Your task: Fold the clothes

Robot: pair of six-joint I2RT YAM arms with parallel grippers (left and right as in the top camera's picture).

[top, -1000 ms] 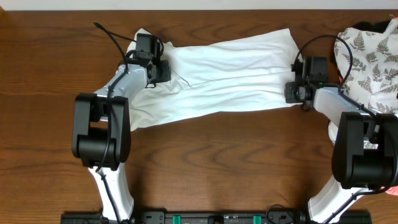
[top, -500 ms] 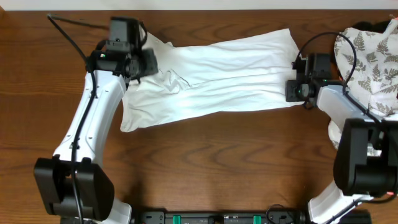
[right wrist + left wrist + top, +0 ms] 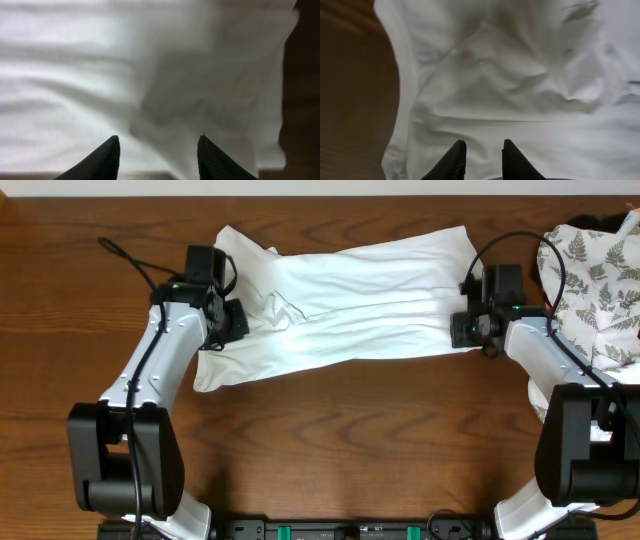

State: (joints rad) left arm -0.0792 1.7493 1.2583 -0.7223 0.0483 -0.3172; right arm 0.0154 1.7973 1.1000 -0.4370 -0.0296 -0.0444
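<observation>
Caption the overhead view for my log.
Left gripper and right gripper at opposite ends of the rumpled white T-shirt.

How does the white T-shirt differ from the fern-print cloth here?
The T-shirt is plain white; the fern-print cloth carries grey leaves. The T-shirt lies spread out across the middle of the table; the fern-print cloth sits bunched at the right edge, partly out of frame. Both are light fabric on the wooden table.

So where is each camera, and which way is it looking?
Overhead: above the table, looking straight down at the T-shirt; both arms show, left gripper and right gripper.
Left wrist: on the left arm, looking down past its two fingers at the shirt's crumpled end.
Right wrist: on the right arm, past its fingers at the shirt's other end.
Shared: all three see the shirt and wood.
</observation>
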